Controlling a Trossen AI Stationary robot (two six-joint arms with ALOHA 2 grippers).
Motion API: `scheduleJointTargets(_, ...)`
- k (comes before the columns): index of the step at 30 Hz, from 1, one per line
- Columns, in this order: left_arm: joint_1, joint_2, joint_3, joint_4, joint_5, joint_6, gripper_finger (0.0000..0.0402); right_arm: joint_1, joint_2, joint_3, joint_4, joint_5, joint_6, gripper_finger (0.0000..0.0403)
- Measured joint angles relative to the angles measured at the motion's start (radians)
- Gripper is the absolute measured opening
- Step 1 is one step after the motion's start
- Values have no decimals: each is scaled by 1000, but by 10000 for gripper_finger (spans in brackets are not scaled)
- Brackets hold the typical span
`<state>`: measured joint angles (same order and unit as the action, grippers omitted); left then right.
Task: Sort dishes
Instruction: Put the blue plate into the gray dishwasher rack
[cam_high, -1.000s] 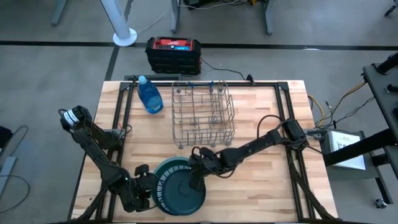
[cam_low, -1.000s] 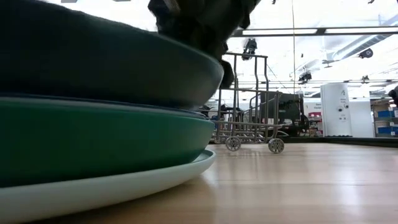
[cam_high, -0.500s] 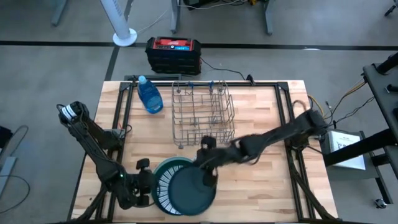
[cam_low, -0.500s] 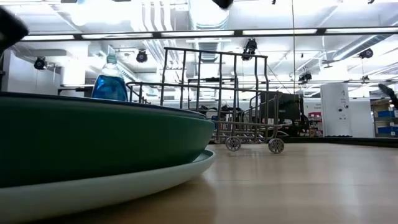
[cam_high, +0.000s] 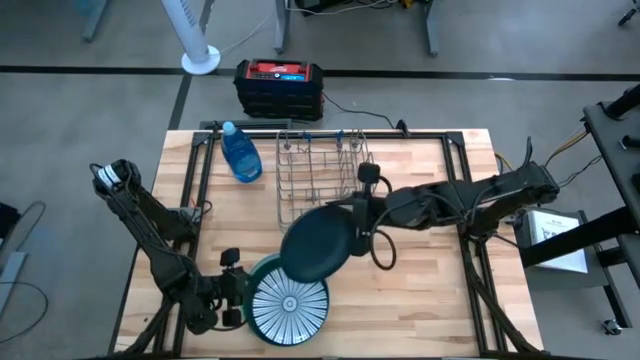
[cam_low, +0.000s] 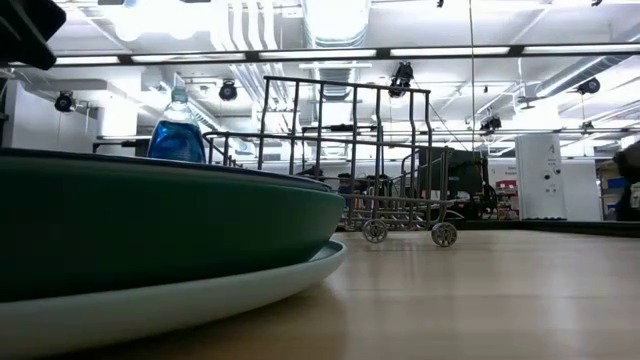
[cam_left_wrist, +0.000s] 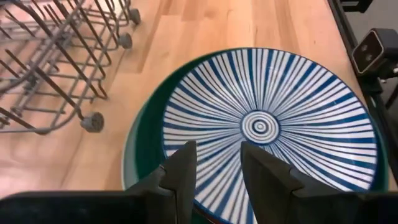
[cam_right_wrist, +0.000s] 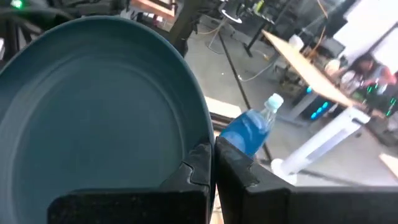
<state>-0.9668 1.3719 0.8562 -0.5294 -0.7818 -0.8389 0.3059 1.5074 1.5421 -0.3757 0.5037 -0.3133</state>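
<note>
One dark teal plate (cam_high: 317, 244) aloft, pinched by its rim in the right gripper (cam_high: 356, 222) beside the wire rack (cam_high: 325, 180).
A thin edge grip could slip, dropping it onto the striped plate (cam_high: 289, 305) near the left gripper (cam_high: 232, 301), whose fingers are parted and empty.

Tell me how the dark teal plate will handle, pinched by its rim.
The dark teal plate looks rigid, so it should not flex. The right gripper pinches only its rim, and its smooth glaze may let it slip or swing. Probably breakable if dropped.
</note>
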Motion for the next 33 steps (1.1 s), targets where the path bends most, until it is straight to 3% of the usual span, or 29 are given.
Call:
scheduleJointTargets(9, 0, -9, 26, -27, -110, 112, 115, -60, 0, -21, 63, 26, -176, 0)
scheduleJointTargets(12, 0, -10, 54, -69, -149, 140, 115, -91, 0, -37, 90, -8, -208, 0)
scheduleJointTargets(17, 0, -11, 96, -161, -318, 216, 115, -161, -6, -95, 168, -93, -253, 0)
scheduleJointTargets(22, 1, -21, 108, -276, -426, 184, 115, -234, -54, -177, 249, -199, -231, 0)
scheduleJointTargets(29, 2, -29, 89, -329, -432, 75, 115, -276, -177, -329, 414, -222, -289, 0)
scheduleJointTargets(33, 2, -29, 86, -310, -330, 35, 115, -277, -264, -451, 564, -249, -322, 0)
